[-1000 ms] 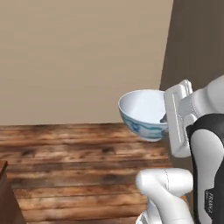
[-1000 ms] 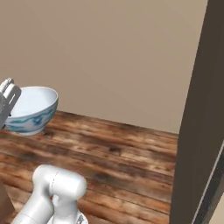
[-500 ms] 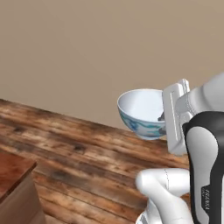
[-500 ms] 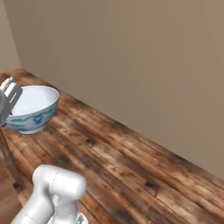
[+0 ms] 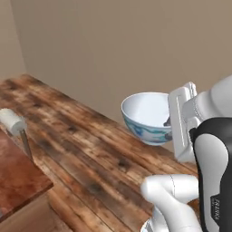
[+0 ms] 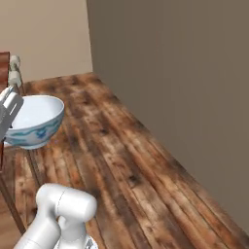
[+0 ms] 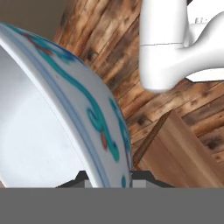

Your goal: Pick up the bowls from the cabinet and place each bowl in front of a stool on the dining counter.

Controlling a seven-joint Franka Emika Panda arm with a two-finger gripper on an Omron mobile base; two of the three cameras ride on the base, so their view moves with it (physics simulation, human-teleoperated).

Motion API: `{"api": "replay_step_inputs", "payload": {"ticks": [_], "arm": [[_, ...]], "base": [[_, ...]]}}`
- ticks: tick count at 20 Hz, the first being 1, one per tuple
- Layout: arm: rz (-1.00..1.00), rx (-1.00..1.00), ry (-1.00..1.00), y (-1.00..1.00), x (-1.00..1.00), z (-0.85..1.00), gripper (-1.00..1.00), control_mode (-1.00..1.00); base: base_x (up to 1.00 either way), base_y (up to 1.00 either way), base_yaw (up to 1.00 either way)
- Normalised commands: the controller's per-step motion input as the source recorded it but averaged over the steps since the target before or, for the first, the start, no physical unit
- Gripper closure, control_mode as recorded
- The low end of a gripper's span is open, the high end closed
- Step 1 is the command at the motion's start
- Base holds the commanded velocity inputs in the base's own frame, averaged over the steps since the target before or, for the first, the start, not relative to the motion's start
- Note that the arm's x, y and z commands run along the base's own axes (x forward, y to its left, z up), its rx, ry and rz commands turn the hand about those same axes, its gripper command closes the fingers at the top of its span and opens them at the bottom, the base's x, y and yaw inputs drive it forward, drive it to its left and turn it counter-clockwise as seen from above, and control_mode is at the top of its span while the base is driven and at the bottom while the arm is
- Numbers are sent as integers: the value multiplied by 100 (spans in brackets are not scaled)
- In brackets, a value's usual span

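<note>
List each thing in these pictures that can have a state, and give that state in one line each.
white bowl with blue pattern: upright, empty, held in the air by its rim.
gripper: shut on the bowl's rim.
stool: standing on the wooden floor beside the dining counter.

White bowl with blue floral pattern outside, plain white inside, is upright and raised clear above the wooden floor, clamped at its right rim. Dining counter corner lies near left; one stool stands just beyond it.
</note>
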Motion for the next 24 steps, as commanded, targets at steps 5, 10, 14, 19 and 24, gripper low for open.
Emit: {"api": "replay_step_inputs", "payload": {"ticks": [5,10,14,19,24], "arm": [[0,0,0,0,0,0,100,100],[0,0,0,0,0,0,100,100],[0,0,0,0,0,0,100,100],[0,0,0,0,0,0,100,100],[0,0,0,0,0,0,100,100]], "base": [[100,-62,48],[100,-77,44],[100,-70,47],[100,-66,48],[100,-58,50]]}}
